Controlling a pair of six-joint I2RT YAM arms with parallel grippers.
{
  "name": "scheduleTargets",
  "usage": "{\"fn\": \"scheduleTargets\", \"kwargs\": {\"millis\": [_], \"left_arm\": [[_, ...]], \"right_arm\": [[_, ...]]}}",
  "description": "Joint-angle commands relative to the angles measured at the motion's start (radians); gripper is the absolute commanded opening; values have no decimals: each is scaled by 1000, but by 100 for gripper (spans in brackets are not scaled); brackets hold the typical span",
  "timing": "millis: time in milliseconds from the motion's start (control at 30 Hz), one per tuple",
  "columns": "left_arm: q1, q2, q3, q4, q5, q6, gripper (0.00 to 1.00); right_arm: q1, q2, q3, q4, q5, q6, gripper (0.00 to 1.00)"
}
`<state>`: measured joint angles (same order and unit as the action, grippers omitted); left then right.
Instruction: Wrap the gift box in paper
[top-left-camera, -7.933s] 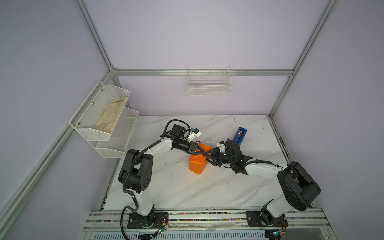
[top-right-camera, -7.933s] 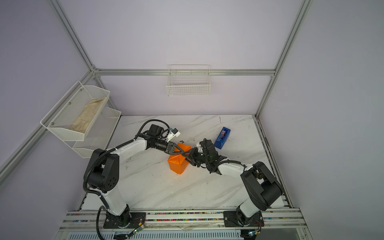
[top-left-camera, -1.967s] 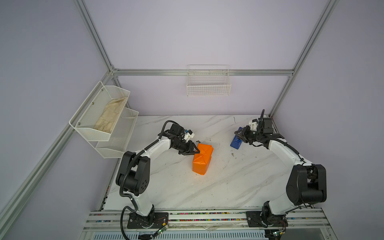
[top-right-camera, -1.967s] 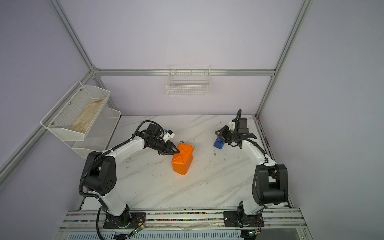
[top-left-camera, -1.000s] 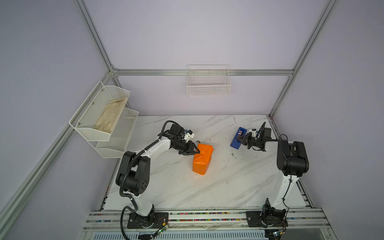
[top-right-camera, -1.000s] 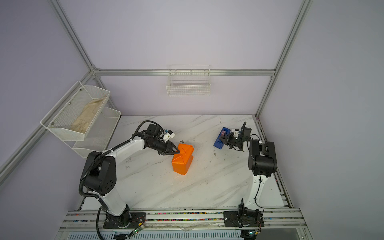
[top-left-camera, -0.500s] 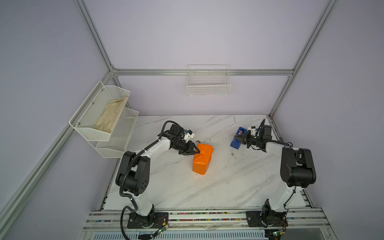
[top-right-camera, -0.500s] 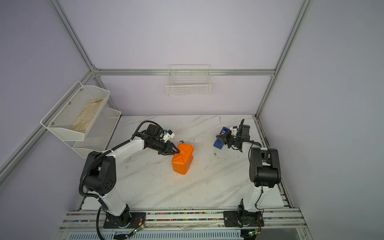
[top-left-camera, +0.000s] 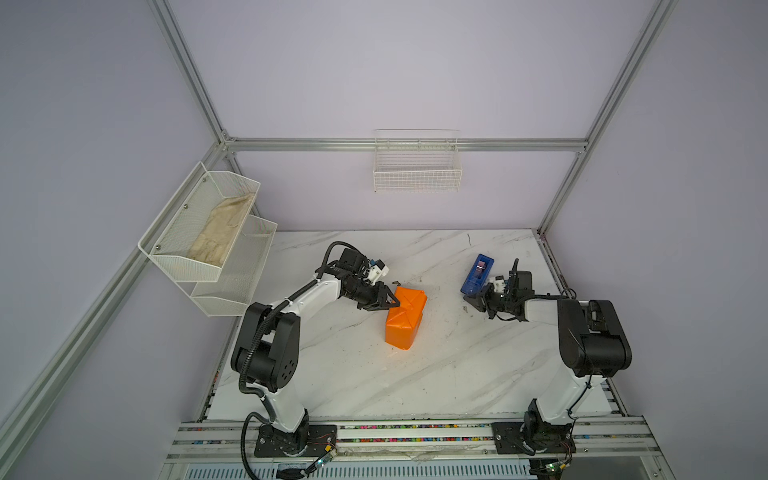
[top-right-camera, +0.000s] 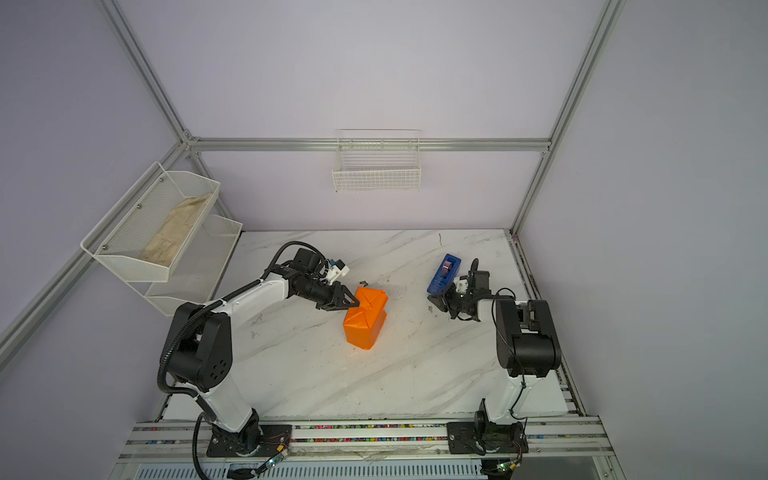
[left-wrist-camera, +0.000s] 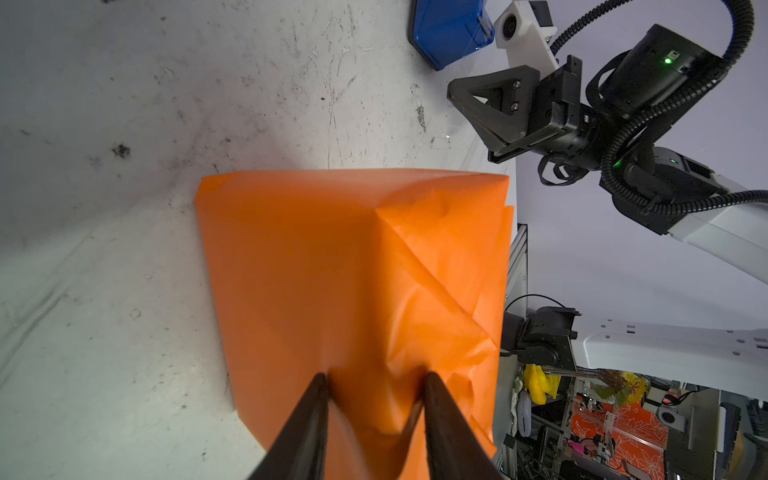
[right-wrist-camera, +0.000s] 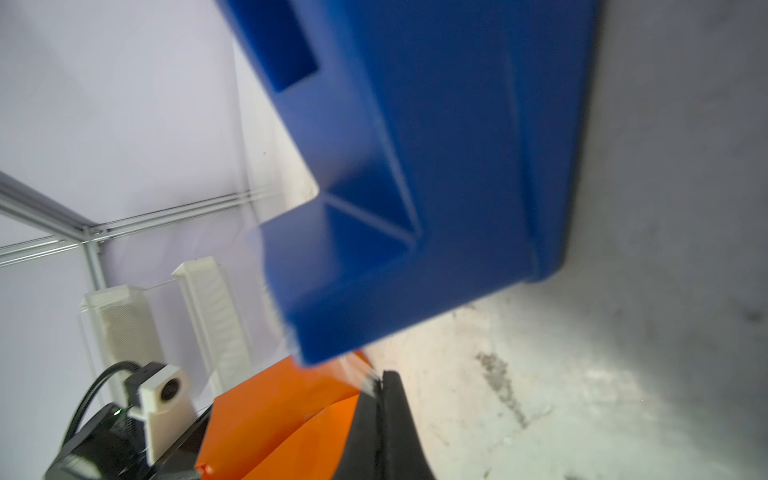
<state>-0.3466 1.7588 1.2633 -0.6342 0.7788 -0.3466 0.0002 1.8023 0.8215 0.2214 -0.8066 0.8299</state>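
Saw a white marble tabletop (top-left-camera: 374, 374) filling the cell floor in both top views. Noted a two-tier white mesh rack (top-left-camera: 199, 232) on the left wall, holding a beige cloth (top-left-camera: 220, 228) in its upper tier, and a smaller wire basket (top-left-camera: 417, 170) on the back wall. Found the paper (top-left-camera: 405, 318) folded into an orange parcel, lying near the tabletop's middle, with diagonal folds across its far end. Found a blue tape dispenser (top-left-camera: 478, 274) well apart from it, toward the right rear. Caught the left gripper (left-wrist-camera: 374, 376) at the parcel's far end, jaws partly apart and clamped on a puckered fold of the paper. Caught the right gripper (right-wrist-camera: 380, 415) just beside the dispenser's near end, jaws pressed fully together, well clear of the parcel.
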Motion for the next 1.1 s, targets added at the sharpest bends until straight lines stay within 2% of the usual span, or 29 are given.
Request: {"fn": "scheduleTargets", "kwargs": {"millis": [0,133,333,433,600,767,933,1067], "left_arm": [[-20,33,-67,-89,-76,40,36],[-19,37,-67,-93,-72,41,36],[-19,48,-49,-106,-61,74,37],[-21,59,-31,-126,-64,105,37],[-22,79,8,-167,-64,163,37],[-26,107,56,-199,-59,203,37],[-38,138,107,-242,-64,244,37],[-44,145,121,-252,-63,259,36]], "right_arm": [[3,41,-20,-177,86,-119,0],[-16,37,-64,-217,145,-168,0],[-19,-111,-32,-313,184,-199,0],[-1,-206,19,-366,161,-213,0],[92,-293,135,-465,79,-263,0],[250,-311,281,-535,-5,-321,0],[371,-267,409,-640,-46,-406,0],[424,-199,468,-743,-112,-477,0]]}}
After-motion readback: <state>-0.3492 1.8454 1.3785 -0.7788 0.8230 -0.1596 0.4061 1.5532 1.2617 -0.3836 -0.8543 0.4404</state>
